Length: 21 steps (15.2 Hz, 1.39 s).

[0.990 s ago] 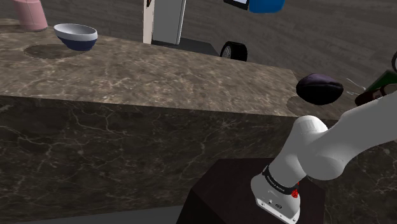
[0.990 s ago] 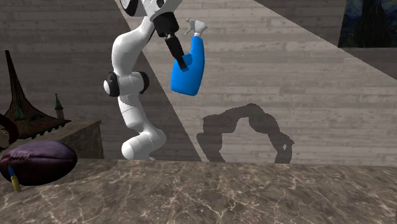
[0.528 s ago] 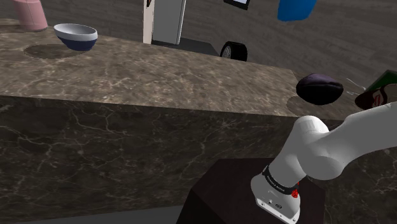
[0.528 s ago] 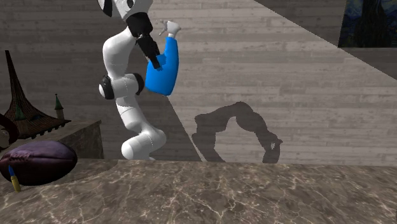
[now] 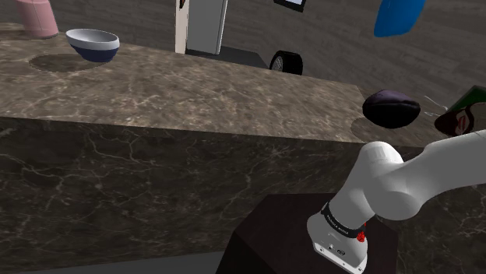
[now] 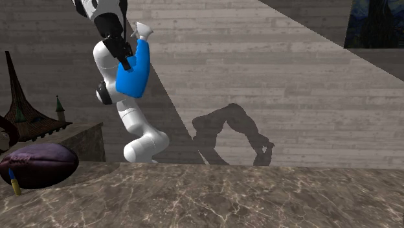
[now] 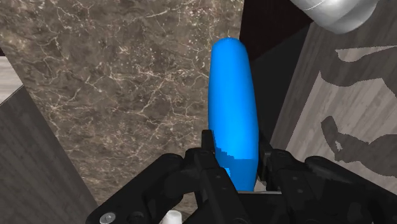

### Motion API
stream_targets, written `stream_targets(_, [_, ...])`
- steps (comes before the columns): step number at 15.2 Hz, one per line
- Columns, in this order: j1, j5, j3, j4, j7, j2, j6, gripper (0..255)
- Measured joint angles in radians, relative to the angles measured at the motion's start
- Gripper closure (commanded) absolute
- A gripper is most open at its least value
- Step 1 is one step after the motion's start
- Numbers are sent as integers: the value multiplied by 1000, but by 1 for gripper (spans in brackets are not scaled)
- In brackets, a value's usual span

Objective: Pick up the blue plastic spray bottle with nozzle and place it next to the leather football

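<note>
Wrist view looked along the black pincer (image 7: 235,154), whose two fingers clasped the blue spray bottle (image 7: 234,102) between them near its upper body, the bottle's long rounded form running straight out from the fingertips over the brown veined table (image 7: 127,76).

Second exterior view showed the same bottle (image 6: 133,71) held high in the air by the pincer (image 6: 123,57), well above the table (image 6: 226,194) and touching nothing else. It hung tilted, with its white nozzle (image 6: 142,29) toward one o'clock and its rounded base toward seven. The dark purple football (image 6: 37,165) lay on the table, and the bottle sat between one and two o'clock from it, well apart. A small blue and yellow stick (image 6: 13,182) stood just before the ball.

Shoulder view had the bottle (image 5: 399,15) at the upper edge, at twelve o'clock from the football (image 5: 392,107). The white arm (image 5: 405,183) rose from the dark stand (image 5: 272,233). A white and blue bowl (image 5: 93,43) rested far off at about nine o'clock from the ball.
</note>
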Motion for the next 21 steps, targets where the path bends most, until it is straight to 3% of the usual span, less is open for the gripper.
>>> stream_targets(7, [44, -91, -133, 155, -140, -15, -155, 255])
stream_targets(10, [95, -137, -216, 270, -214, 9, -229, 255])
stream_targets(13, [185, -199, -342, 444, -317, 55, -324, 255])
stream_targets(16, [146, -224, -314, 374, -336, 5, -307, 255])
stream_targets(21, [51, -240, -238, 150, -321, -108, -210, 255])
